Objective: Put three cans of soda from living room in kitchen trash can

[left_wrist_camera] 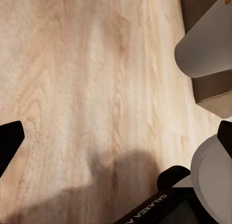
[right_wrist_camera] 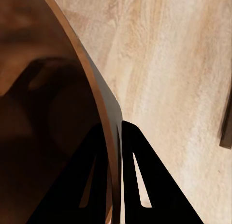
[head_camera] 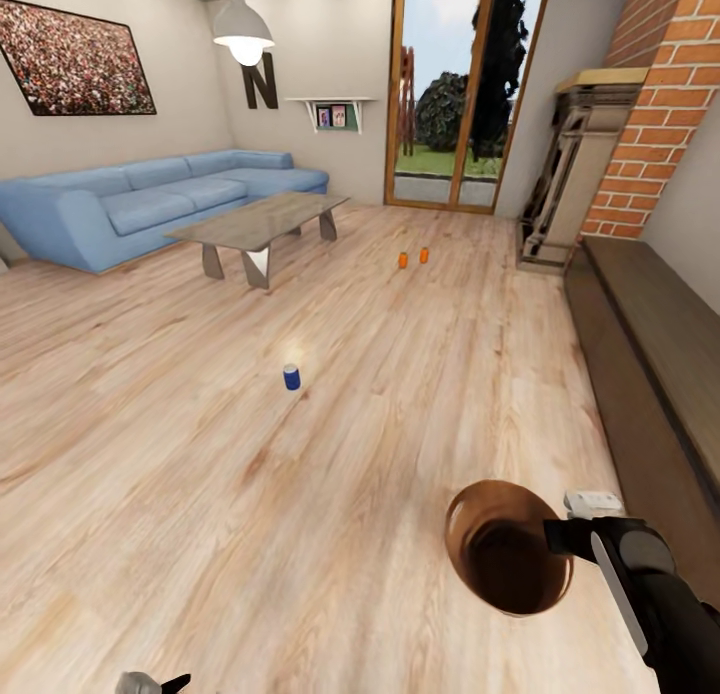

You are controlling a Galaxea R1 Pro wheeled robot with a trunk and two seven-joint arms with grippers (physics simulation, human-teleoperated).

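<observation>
At the head view's lower right, the right gripper (head_camera: 556,536) pinches the rim of the round glossy brown bin (head_camera: 500,564); the wrist view shows one finger (right_wrist_camera: 94,180) inside its wall. The left gripper (left_wrist_camera: 116,137) is spread open above the wood floor (head_camera: 200,474). Mid-frame stands a small blue can (head_camera: 291,377). Farther, two orange cans (head_camera: 412,258) stand right of the long grey low table (head_camera: 258,224).

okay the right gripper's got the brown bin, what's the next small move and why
Probably roll forward toward the two orange cans on the floor. The right gripper is clamped on the bin's rim, and those cans look far beyond either arm's reach.
</observation>
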